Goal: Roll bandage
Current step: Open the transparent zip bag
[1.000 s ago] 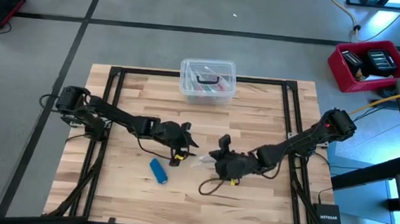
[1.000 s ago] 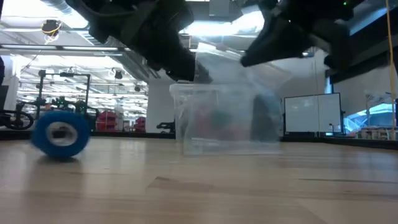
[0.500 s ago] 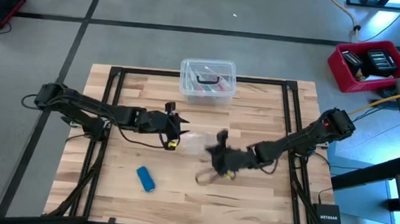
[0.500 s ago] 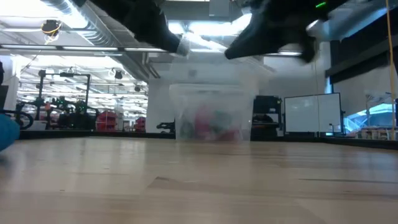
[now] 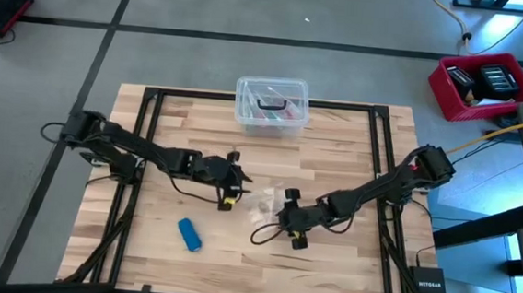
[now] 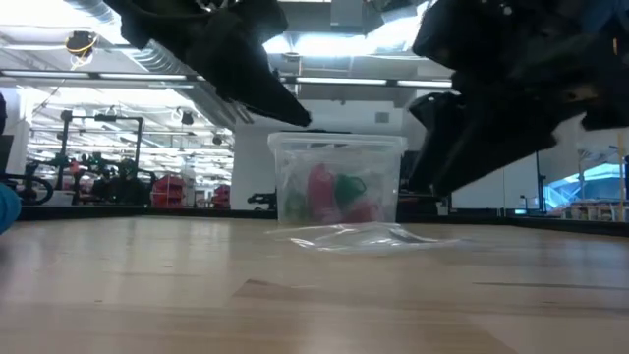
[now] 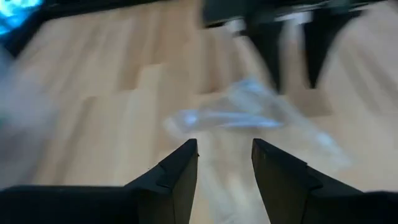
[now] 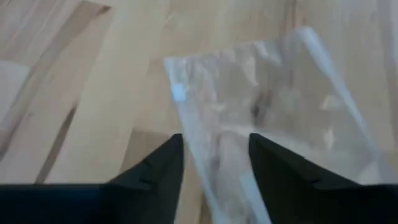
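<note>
High view: the rolled blue bandage [image 5: 189, 235] lies on the wooden table [image 5: 354, 144] at seven o'clock from the left gripper [image 5: 238, 181], fingers apart. The right gripper [image 5: 287, 206], also parted, hovers beside a clear plastic bag [image 5: 265, 198] between them; a lidded box [image 5: 271, 106] sits at twelve.

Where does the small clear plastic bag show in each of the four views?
High view: the clear plastic bag lies mid-table between the two tools.
Low view: it lies flat in front of the lidded box.
Left wrist view: just ahead of the fingers.
Right wrist view: right before the fingers.
Shared landmark: the wooden table.
</note>
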Controlling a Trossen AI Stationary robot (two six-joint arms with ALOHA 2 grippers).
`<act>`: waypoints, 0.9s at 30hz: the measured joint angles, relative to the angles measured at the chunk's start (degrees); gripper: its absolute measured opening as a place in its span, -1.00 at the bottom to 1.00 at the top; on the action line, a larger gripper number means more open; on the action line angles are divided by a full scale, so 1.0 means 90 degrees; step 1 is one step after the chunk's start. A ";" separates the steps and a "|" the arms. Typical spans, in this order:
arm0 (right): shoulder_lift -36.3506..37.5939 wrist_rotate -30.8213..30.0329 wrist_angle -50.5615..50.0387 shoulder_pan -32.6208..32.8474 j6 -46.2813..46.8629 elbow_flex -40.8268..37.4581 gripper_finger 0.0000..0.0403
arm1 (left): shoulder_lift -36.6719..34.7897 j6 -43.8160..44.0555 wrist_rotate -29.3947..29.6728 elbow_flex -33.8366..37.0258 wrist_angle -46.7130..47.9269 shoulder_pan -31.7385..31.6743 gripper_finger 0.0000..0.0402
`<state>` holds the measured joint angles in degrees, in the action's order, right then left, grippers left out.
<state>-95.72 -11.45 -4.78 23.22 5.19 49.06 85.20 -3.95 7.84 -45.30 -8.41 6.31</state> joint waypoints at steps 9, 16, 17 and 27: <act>0.0589 0.0424 -0.1052 0.0158 0.1468 -0.0261 0.19 | 0.1512 -0.0255 -0.0807 -0.0877 -0.0895 0.0109 -0.29; 0.0595 -0.0576 -0.0826 0.0666 0.2531 -0.1034 0.19 | 0.2757 -0.0924 -0.1200 -0.1919 -0.0222 0.0120 -0.29; 0.0595 -0.0668 -0.0742 0.0732 0.2689 -0.1132 0.19 | 0.2903 -0.1006 -0.1258 -0.2006 -0.0248 0.0129 -0.29; 0.0595 -0.0972 -0.0148 0.0975 0.3253 -0.1508 0.19 | 0.3833 -0.1372 -0.1892 -0.2375 -0.0380 0.0051 -0.29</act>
<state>-90.37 -20.20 -6.11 32.00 34.46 35.48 119.70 -16.29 -9.19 -66.67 -11.84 6.76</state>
